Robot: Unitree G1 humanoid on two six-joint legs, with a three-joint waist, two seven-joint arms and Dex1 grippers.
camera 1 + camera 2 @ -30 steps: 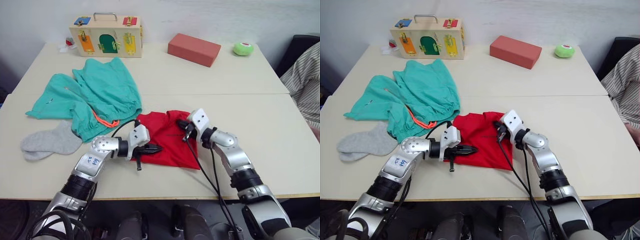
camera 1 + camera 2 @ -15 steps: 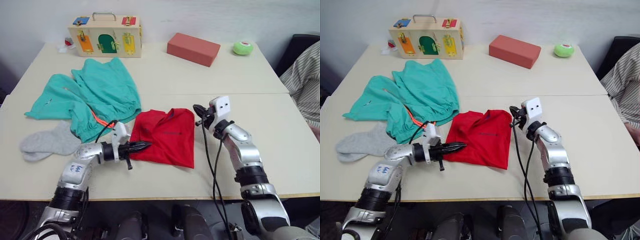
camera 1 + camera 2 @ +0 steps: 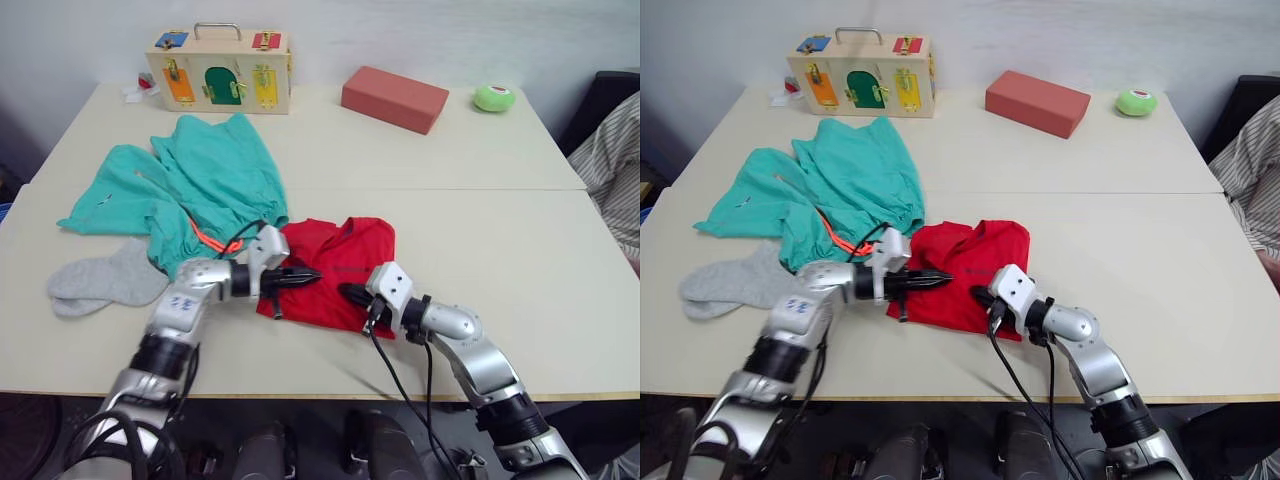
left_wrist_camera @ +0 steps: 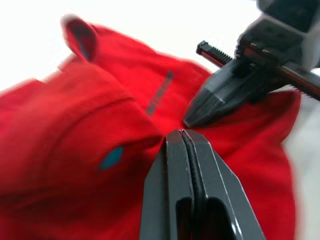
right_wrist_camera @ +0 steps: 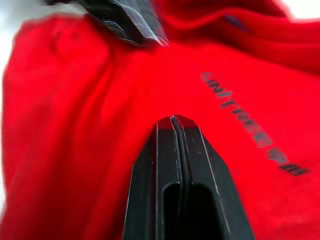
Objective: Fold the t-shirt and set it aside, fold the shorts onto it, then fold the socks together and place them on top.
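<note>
Both arms are down over the t-shirt point(image 3: 335, 268), which lies as a compact red bundle near the front middle of the table point(image 3: 520, 240), its printed line of lettering facing up. The left gripper point(image 3: 305, 277) comes in from the robot's left with its two black fingers pressed tight together, nothing pinched between them, tip at about the middle of the shirt. The right gripper point(image 3: 350, 293) points in from the opposite side, fingers likewise pressed together and empty, low over the cloth at the near edge. The two tips sit close, nearly nose to nose, over the same patch of red. That reads to me as pressing or smoothing the fold flat, not a pick-up, since neither has cloth in its grip. The shirt looks folded, but it lies right in the working area, so the setting-aside step seems not yet done. Just beside it, to the left and further back, the shorts point(image 3: 205, 190) are spread out loose and unfolded, with the orange drawstring point(image 3: 207, 240) trailing toward the shirt. The socks point(image 3: 100, 282) lie at the left edge, overlapping each other, touching the shorts' hem. At the back stand a wooden latch box point(image 3: 220, 70), a red block point(image 3: 394, 98) and a green ball point(image 3: 494, 97), well apart from the laundry.
</note>
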